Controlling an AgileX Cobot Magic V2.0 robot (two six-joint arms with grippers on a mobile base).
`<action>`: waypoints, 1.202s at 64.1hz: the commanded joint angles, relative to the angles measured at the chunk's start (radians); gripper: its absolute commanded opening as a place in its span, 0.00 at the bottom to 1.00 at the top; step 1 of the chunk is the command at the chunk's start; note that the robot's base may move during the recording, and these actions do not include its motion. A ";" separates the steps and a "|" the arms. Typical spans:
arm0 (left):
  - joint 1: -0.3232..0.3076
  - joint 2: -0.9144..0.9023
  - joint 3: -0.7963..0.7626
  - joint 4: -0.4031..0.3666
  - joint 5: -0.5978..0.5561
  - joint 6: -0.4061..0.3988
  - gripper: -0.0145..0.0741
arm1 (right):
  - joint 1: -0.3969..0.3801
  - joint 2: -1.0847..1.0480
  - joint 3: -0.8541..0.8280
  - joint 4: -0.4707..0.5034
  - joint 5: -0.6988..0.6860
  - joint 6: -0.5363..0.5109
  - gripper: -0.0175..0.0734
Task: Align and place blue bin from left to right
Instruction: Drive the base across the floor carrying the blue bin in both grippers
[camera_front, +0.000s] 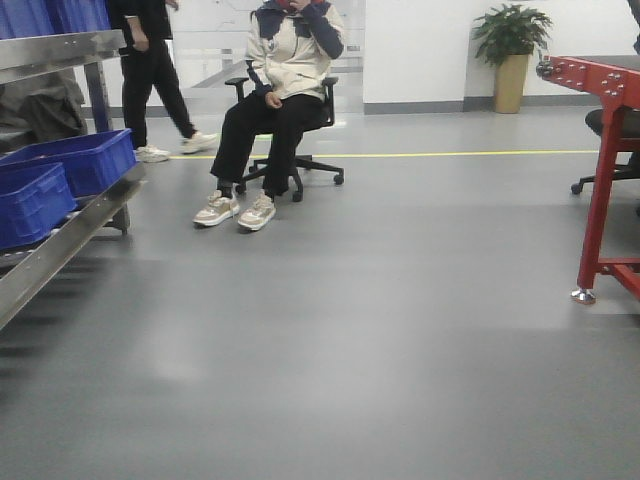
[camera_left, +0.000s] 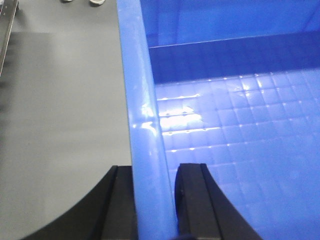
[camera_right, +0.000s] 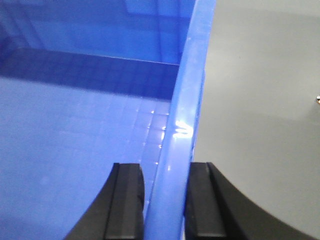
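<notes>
In the front-facing view neither arm shows. A metal rack (camera_front: 70, 235) runs along the left edge, and two shelf bins (camera_front: 90, 160) sit side by side on its lower shelf. To the right of the rack a seated person (camera_front: 280, 90) rests on an office chair, and a red frame (camera_front: 600, 150) stands well apart from the rack at the far side of the grey floor (camera_front: 380, 330). The bin we are handling is not visible here.

In the left wrist view the left claw (camera_left: 154, 200) pinches one wall of the blue bin (camera_left: 240, 140), with a black finger on each side of the rim. The gridded bottom of the bin lies on one side of the wall and bare floor on the other. We cannot tell from here where the rack is.

In the right wrist view the right claw (camera_right: 165, 200) pinches a wall of the blue bin (camera_right: 75, 140) the same way, with the interior and the floor on mirrored sides. We judge that both claws grip opposite walls of one bin.

The step in hand looks like the carry, with the grasp made and the placing not yet done. The next move calls for bringing the bin level to the rack, squaring it with the shelf bins, and keeping both grips even so it does not tilt.
</notes>
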 joint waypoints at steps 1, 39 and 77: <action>-0.008 -0.027 -0.012 0.007 -0.077 0.023 0.15 | 0.005 -0.026 -0.017 -0.002 -0.108 -0.033 0.11; -0.008 -0.027 -0.012 0.007 -0.077 0.023 0.15 | 0.005 -0.026 -0.017 -0.002 -0.108 -0.033 0.11; -0.008 -0.027 -0.012 0.007 -0.077 0.023 0.15 | 0.005 -0.026 -0.017 -0.002 -0.113 -0.033 0.11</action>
